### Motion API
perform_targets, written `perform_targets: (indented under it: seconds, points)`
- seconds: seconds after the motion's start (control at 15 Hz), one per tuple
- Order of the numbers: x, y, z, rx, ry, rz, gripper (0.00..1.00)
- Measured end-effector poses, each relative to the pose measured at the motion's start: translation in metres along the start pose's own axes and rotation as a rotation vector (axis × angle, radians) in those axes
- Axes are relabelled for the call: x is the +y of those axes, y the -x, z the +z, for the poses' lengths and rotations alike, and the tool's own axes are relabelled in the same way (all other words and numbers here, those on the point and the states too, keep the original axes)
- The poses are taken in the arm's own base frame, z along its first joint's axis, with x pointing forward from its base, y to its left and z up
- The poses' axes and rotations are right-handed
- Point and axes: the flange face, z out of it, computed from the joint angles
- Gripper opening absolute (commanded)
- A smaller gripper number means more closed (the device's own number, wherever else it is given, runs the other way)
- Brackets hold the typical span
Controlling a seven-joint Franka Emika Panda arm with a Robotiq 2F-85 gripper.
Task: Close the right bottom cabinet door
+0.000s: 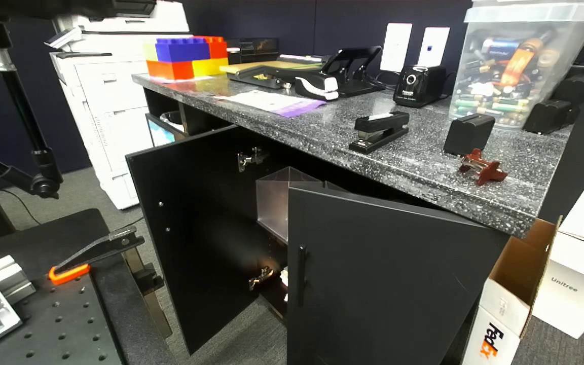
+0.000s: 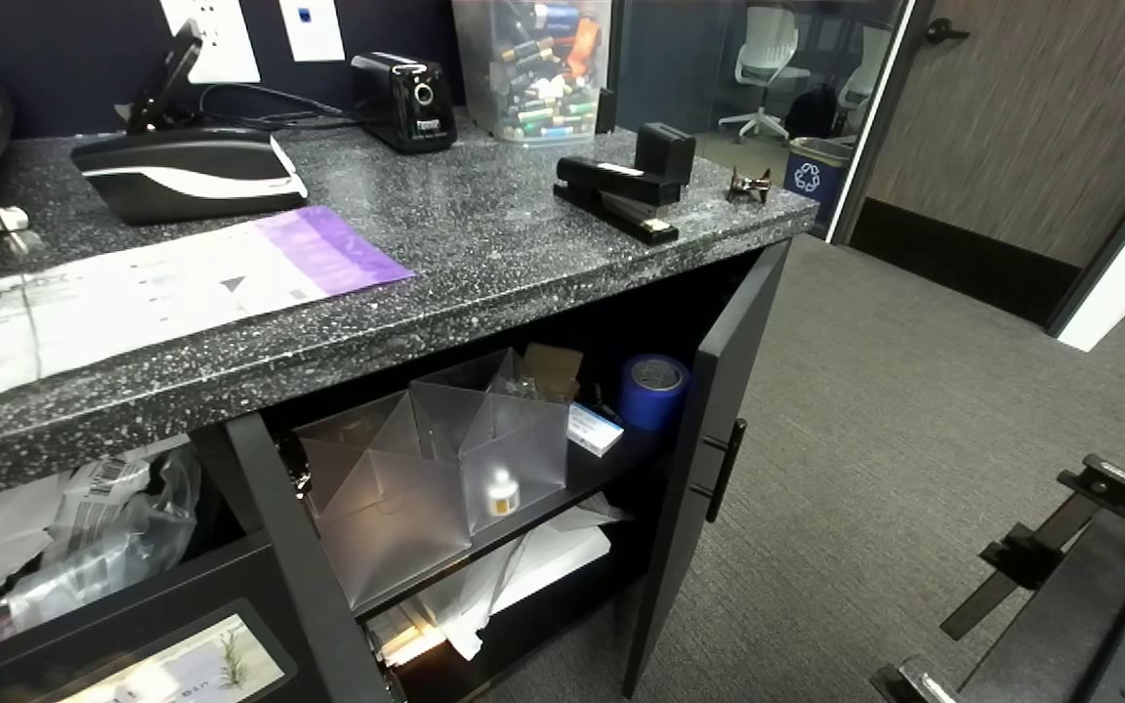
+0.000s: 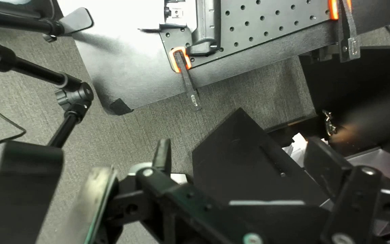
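In an exterior view you can read FedEx on a cardboard box [image 1: 492, 329] and Unitree on the white box [image 1: 566, 306] next to it, and in an exterior view a recycling symbol on a blue bin [image 2: 816, 181]; the lettering on the black sharpener [image 2: 416, 107] is too small to make out. The wrist view looks down onto the carpet [image 3: 249, 88] and shows your gripper [image 3: 238, 149], its fingers [image 3: 162, 154] spread wide. Between them, in that view, you see the right bottom cabinet door [image 1: 388, 284], which stands swung out from under the speckled countertop [image 1: 398, 157]. Whether a finger touches the panel you can't safely judge, since the close parts are dark and blurred. In an exterior view you face its outer side and handle [image 1: 301, 274], with the twin door [image 1: 195, 218] open as well. In an exterior view you look past its edge to blue tape [image 2: 645, 400] and clear boxes [image 2: 392, 508] on the shelf [image 2: 611, 478].
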Motion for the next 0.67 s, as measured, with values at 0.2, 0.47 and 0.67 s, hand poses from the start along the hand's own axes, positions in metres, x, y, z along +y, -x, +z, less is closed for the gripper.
perform_targets:
  seconds: [0.2,0.47,0.67]
  points:
    - [-0.042,-0.029,0.035,-0.048,0.007,-0.065,1.00]
    - [-0.086,-0.071,0.092,-0.138,0.017,-0.125,1.00]
    - [-0.093,-0.105,0.140,-0.190,0.003,-0.156,1.00]
